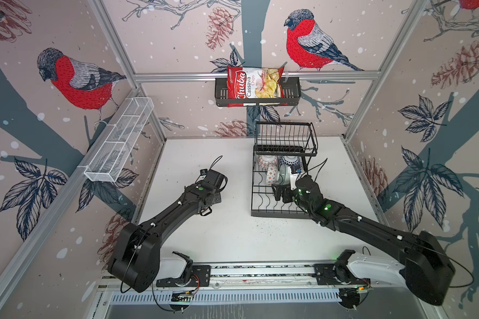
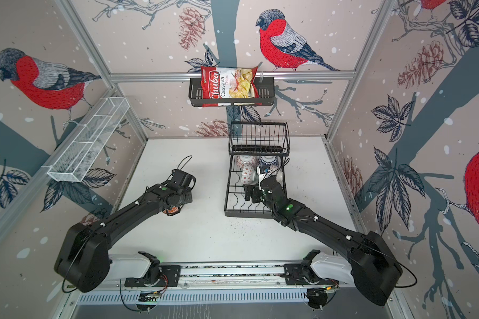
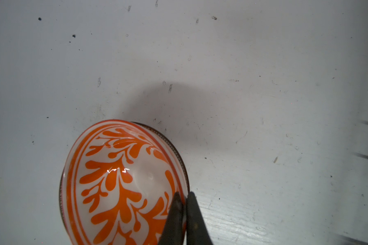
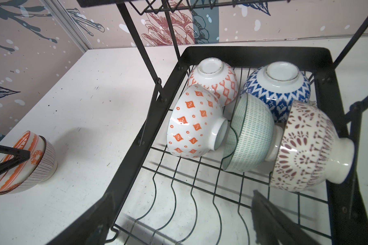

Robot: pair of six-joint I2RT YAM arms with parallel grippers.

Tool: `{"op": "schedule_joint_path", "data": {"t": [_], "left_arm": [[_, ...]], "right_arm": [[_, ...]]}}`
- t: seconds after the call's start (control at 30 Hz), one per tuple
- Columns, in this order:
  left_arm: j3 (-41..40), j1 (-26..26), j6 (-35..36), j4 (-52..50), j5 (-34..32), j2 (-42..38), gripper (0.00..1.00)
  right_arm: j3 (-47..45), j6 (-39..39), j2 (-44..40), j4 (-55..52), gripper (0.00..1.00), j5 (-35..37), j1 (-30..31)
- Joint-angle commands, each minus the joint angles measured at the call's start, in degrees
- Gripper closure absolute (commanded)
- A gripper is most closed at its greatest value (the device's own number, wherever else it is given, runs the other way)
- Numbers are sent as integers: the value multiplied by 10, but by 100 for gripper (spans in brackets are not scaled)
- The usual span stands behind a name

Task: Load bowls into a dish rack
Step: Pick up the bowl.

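Now the left claw pinches the rim of the orange bowl, nested tilted in a striped bowl at nine o'clock on the table. The right claw hangs wide open over the dish rack at two o'clock, five bowls crowded at its twelve o'clock end.

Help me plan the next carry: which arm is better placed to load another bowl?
Left. The left gripper is shut on the orange bowl at its rim, outside the rack; the right gripper hangs open, empty, over the rack.
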Motion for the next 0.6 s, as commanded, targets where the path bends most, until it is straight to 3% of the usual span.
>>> {"op": "schedule_joint_path", "data": {"t": [0.0, 0.4, 0.57], "left_arm": [[5, 0, 10, 19, 4, -10, 100], [15, -1, 23, 32, 9, -67, 100], [15, 0, 30, 48, 29, -97, 100]], "right_arm": [[7, 2, 5, 13, 1, -13, 1], [34, -26, 39, 39, 0, -41, 42], [42, -25, 69, 80, 0, -93, 60]]}}
